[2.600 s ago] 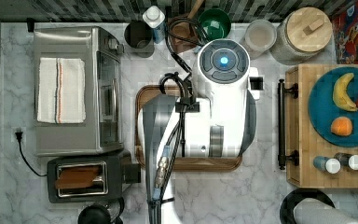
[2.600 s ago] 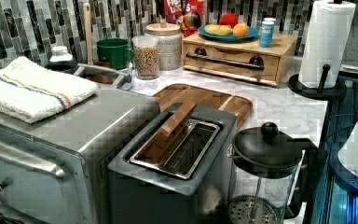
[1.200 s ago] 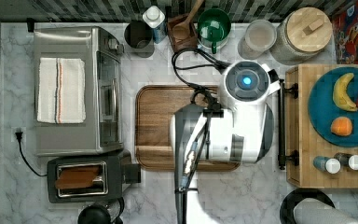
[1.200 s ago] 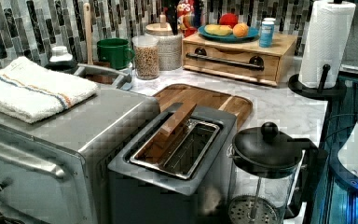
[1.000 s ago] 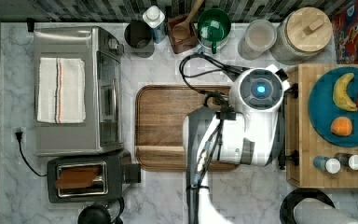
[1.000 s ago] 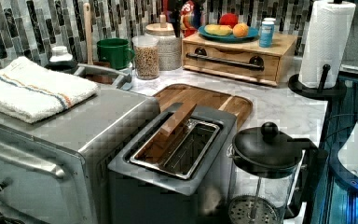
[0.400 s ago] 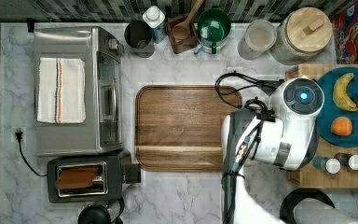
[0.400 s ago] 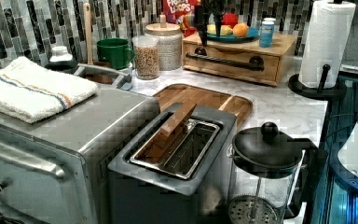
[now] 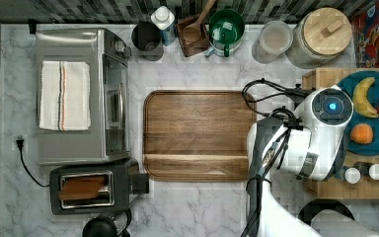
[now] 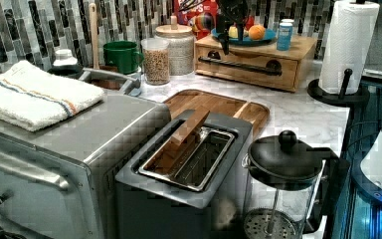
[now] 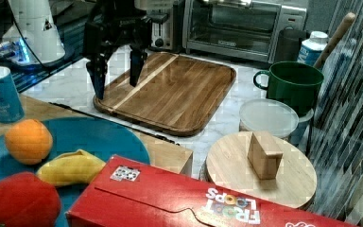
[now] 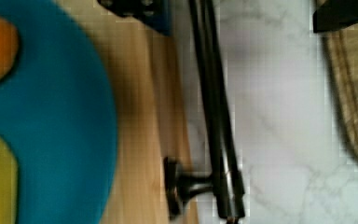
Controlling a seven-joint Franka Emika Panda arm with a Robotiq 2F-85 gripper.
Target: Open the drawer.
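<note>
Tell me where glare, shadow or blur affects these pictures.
Wrist view: the black handle and blue plate look soft, with a shadow across the wood beside the plate. Right view: light glares on the cutting board; the open gripper is a dark silhouette. Left view: the gripper is dark against the fruit.

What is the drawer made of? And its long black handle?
The drawer looks like pale wood, maybe bamboo: light tan with faint grain. Its handle looks like dark metal, judging by the soft sheen along the bar, though painted plastic is possible.
</note>
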